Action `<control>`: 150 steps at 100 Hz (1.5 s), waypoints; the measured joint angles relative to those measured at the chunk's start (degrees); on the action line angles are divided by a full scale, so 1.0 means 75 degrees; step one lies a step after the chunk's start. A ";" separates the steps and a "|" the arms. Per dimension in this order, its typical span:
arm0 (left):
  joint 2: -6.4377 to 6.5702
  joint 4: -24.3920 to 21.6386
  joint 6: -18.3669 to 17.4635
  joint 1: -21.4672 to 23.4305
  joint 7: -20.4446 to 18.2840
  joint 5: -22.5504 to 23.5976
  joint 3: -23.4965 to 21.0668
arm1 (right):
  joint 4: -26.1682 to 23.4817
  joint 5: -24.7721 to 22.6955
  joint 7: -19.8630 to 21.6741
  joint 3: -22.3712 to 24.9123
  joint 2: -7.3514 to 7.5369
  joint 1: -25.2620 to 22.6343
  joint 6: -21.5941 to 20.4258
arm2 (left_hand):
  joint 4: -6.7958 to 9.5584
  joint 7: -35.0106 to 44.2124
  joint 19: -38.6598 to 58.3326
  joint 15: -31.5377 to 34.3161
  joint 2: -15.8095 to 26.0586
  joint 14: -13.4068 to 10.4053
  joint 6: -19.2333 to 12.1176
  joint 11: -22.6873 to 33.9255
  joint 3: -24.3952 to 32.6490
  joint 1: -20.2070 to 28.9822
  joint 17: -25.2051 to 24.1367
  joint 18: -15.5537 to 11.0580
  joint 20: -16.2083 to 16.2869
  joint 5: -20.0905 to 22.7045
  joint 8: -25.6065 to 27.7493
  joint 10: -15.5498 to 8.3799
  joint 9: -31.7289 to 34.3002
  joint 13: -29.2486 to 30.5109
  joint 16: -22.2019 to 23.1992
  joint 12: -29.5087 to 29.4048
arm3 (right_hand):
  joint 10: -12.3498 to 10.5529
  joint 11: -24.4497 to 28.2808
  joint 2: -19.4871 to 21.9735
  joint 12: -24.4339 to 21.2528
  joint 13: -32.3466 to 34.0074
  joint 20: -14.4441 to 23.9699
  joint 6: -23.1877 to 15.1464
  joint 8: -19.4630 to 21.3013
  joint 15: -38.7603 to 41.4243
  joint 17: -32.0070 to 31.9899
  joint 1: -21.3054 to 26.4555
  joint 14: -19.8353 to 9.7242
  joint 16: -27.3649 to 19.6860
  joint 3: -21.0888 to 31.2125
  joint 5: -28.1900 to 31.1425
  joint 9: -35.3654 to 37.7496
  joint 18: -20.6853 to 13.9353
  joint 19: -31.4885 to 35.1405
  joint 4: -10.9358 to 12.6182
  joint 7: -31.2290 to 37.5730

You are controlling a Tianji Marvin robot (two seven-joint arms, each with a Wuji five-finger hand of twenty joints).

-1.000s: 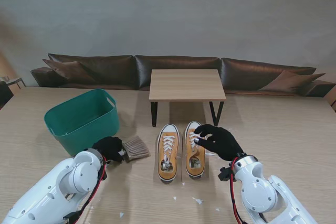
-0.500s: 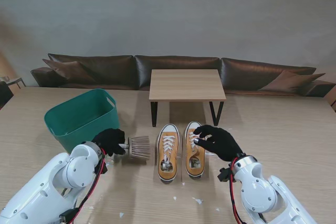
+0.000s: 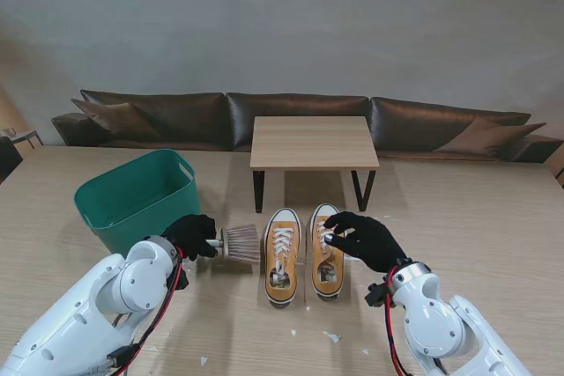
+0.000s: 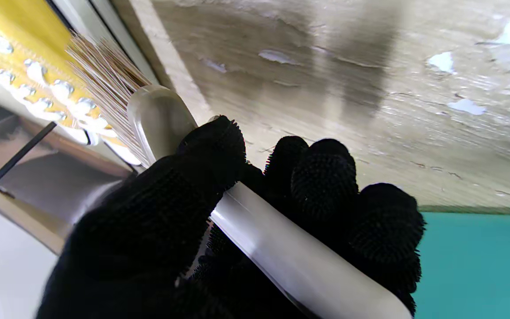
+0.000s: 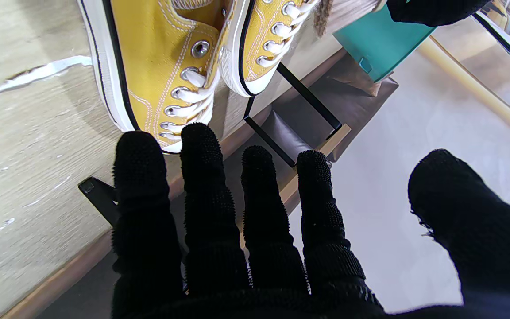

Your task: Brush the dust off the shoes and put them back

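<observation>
Two yellow canvas sneakers are set side by side on the wooden table (image 3: pixel 493 209), toes pointing away from the robot. The left sneaker (image 3: pixel 282 255) and the right sneaker (image 3: pixel 327 253) lie close together, with white laces and white rubber soles visible.

The left hand (image 3: pixel 190 236), gloved in black, is clenched around the pale handle of a brush (image 3: pixel 236 243). In the left wrist view the handle (image 4: pixel 281 248) is seen gripped between thumb and fingers (image 4: pixel 326 177), and the bristles (image 4: pixel 104 75) are fanned toward the eyelet row of a sneaker. In the stand's view the brush head is held just beside the left sneaker's outer edge, on its left; whether the bristles touch the canvas cannot be told.

The right hand (image 3: pixel 366 239), also gloved in black, is positioned over the far part of the right sneaker. In the right wrist view the four fingers (image 5: pixel 202 186) are extended and slightly spread, with the thumb held apart; nothing is enclosed by them. Whether the fingertips rest on the shoe cannot be told.

A teal plastic basket (image 3: pixel 137 200) is placed on the table to the left of the brush, nearby. Small white scraps (image 3: pixel 332 337) are scattered on the table surface nearer to the robot than the sneakers. A low wooden side table (image 3: pixel 314 142) stands on the table just beyond the sneakers, and a dark brown sofa (image 3: pixel 291 116) is located beyond the table edge.
</observation>
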 measured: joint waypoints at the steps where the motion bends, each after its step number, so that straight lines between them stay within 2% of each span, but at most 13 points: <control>1: -0.0009 -0.0001 -0.0001 0.0008 0.0019 -0.0028 -0.0011 | 0.0000 0.0001 0.0004 0.0000 0.0000 0.0000 0.0001 | 0.0000 0.0000 0.0000 0.0000 0.0000 0.0000 0.0000 0.0000 0.0000 0.0000 0.0001 0.0000 0.0000 0.0000 0.0000 0.0000 0.0000 0.0000 0.0000 0.0000 | 0.0000 0.0000 0.0000 0.0000 0.0000 0.0000 0.0000 0.0000 0.0000 0.0000 0.0000 0.0000 0.0000 -0.0080 0.0000 0.0000 0.0000 0.0000 0.0000 0.0000; 10: -0.0086 -0.0078 -0.0041 0.0127 0.0054 -0.0106 -0.0193 | 0.0001 0.0016 0.0040 0.0000 0.0005 0.0000 0.0005 | 0.0000 0.0000 0.0000 0.0001 0.0000 -0.0001 0.0000 0.0000 0.0000 0.0011 0.0005 0.0000 0.0000 0.0000 0.0000 0.0000 0.0000 0.0001 0.0000 0.0000 | 0.0000 0.0000 0.0000 0.0000 0.0000 0.0000 0.0002 -0.0001 0.0000 -0.0001 0.0000 0.0001 0.0000 -0.0127 0.0000 0.0000 0.0000 0.0000 0.0000 0.0000; 20: -0.0095 -0.0259 -0.0111 0.0235 0.0035 -0.0197 -0.0330 | 0.0001 0.0032 0.0060 -0.0007 0.0010 0.0000 0.0014 | 0.0000 0.0000 0.0000 0.0001 0.0000 -0.0001 0.0000 0.0000 0.0000 0.0074 0.0007 0.0000 0.0000 0.0000 0.0002 0.0000 0.0000 0.0001 0.0000 0.0000 | 0.0002 0.0000 0.0000 0.0000 0.0000 0.0000 0.0007 -0.0001 0.0000 -0.0001 0.0000 0.0001 0.0000 -0.0127 0.0000 0.0000 0.0001 0.0000 0.0000 0.0000; 33: -0.0100 -0.0302 -0.0152 0.0145 0.0113 -0.0861 -0.0277 | 0.0001 0.0042 0.0082 -0.0013 0.0015 -0.0003 0.0023 | 0.0000 0.0000 0.0000 0.0001 0.0000 -0.0002 0.0000 0.0000 0.0000 0.0076 0.0009 0.0000 0.0000 0.0000 0.0003 0.0000 0.0000 0.0001 0.0000 0.0000 | 0.0004 0.0000 0.0000 0.0000 0.0000 0.0000 0.0008 -0.0001 0.0001 -0.0003 0.0000 0.0002 0.0000 -0.0127 0.0000 0.0000 0.0001 0.0000 0.0000 0.0000; 44: -0.0125 -0.0114 -0.0168 -0.0221 0.0149 -0.1196 0.0027 | 0.0001 0.0041 0.0109 -0.0019 0.0019 -0.0001 0.0063 | 0.0000 0.0000 0.0000 0.0001 0.0000 -0.0002 0.0000 0.0000 0.0000 0.0078 0.0009 0.0000 0.0000 0.0000 0.0003 0.0000 0.0001 0.0001 0.0000 0.0000 | 0.0007 0.0000 0.0000 0.0000 0.0000 0.0000 0.0009 -0.0001 0.0001 -0.0004 0.0000 0.0002 0.0000 -0.0127 0.0000 0.0000 0.0001 0.0000 0.0000 0.0000; 79: -0.0379 0.1185 -0.0284 -0.1594 0.0250 -0.1964 0.1188 | 0.0255 0.0045 -0.0053 -0.0126 -0.0023 0.0322 0.0488 | 0.0000 0.0000 0.0000 0.0001 0.0000 -0.0003 0.0000 0.0000 0.0000 0.0081 0.0009 0.0000 0.0000 0.0000 0.0003 0.0000 0.0002 0.0001 0.0000 0.0000 | 0.0013 0.0000 0.0000 0.0000 0.0000 0.0000 0.0038 -0.0001 0.0001 -0.0016 0.0000 0.0005 0.0000 -0.0127 0.0000 0.0000 0.0002 0.0000 0.0000 0.0000; 96: -0.0495 0.1694 -0.0276 -0.2003 0.0210 -0.2039 0.1581 | 0.0310 0.0066 -0.0079 -0.0127 -0.0036 0.0391 0.0524 | 0.0000 0.0000 0.0000 0.0001 0.0000 -0.0003 0.0000 0.0000 0.0000 0.0082 0.0010 0.0000 0.0000 0.0000 0.0003 0.0000 0.0002 0.0001 0.0000 0.0000 | 0.0014 0.0000 0.0000 0.0000 0.0000 0.0000 0.0045 -0.0004 0.0001 -0.0022 0.0000 0.0008 0.0000 -0.0127 0.0000 0.0000 0.0002 0.0000 0.0000 0.0001; 118: -0.0553 0.1991 -0.0083 -0.2143 0.0155 -0.2010 0.1774 | 0.0358 0.0138 0.0036 -0.0154 -0.0031 0.0419 0.0529 | 0.0000 0.0000 0.0000 0.0002 0.0000 -0.0003 0.0000 0.0000 0.0000 0.0084 0.0010 0.0000 0.0000 0.0000 0.0003 0.0000 0.0002 0.0001 0.0000 0.0000 | 0.0014 0.0000 0.0000 0.0000 0.0000 0.0000 0.0047 -0.0035 0.0002 -0.0023 0.0000 0.0042 0.0000 -0.0127 0.0000 0.0000 0.0003 0.0000 0.0000 0.0001; 135: -0.0543 0.1935 0.0147 -0.2001 0.0069 -0.1800 0.1648 | 0.0389 0.0159 0.0118 -0.0160 -0.0026 0.0429 0.0525 | 0.0000 0.0023 0.0000 0.0002 0.0000 -0.0003 -0.0001 0.0000 0.0000 0.0095 0.0010 0.0001 0.0000 0.0008 0.0017 0.0000 0.0002 0.0001 0.0000 0.0000 | 0.0014 0.0000 0.0000 0.0000 0.0000 0.0000 0.0049 -0.0035 0.0002 -0.0023 0.0000 0.0045 0.0000 -0.0127 0.0000 0.0000 0.0003 0.0000 0.0000 0.0001; 148: -0.0446 0.1602 0.0314 -0.1707 -0.0118 -0.1314 0.1407 | 0.0396 0.0195 0.0167 -0.0160 -0.0020 0.0434 0.0528 | 0.0000 0.0039 0.0000 0.0002 0.0003 -0.0003 -0.0002 0.0000 0.0001 0.0168 0.0010 0.0006 0.0000 0.0012 0.0089 0.0000 0.0003 0.0001 -0.0001 0.0000 | 0.0014 0.0000 0.0000 0.0000 0.0000 0.0000 0.0049 -0.0035 0.0002 -0.0023 0.0000 0.0046 0.0000 -0.0127 0.0000 0.0000 0.0003 0.0000 0.0000 0.0001; 150: -0.0430 0.1548 0.0342 -0.1659 -0.0129 -0.1303 0.1366 | 0.0397 0.0198 0.0172 -0.0160 -0.0019 0.0435 0.0528 | 0.0000 0.0038 0.0000 0.0002 0.0003 -0.0003 -0.0002 0.0000 0.0001 0.0169 0.0010 0.0006 0.0000 0.0012 0.0090 0.0000 0.0003 0.0001 -0.0001 0.0000 | 0.0014 0.0000 0.0143 0.0000 0.0000 0.0000 0.0049 -0.0035 0.0002 -0.0023 0.0000 0.0046 0.0000 -0.0143 0.0000 0.0000 0.0003 0.0000 0.0000 0.0001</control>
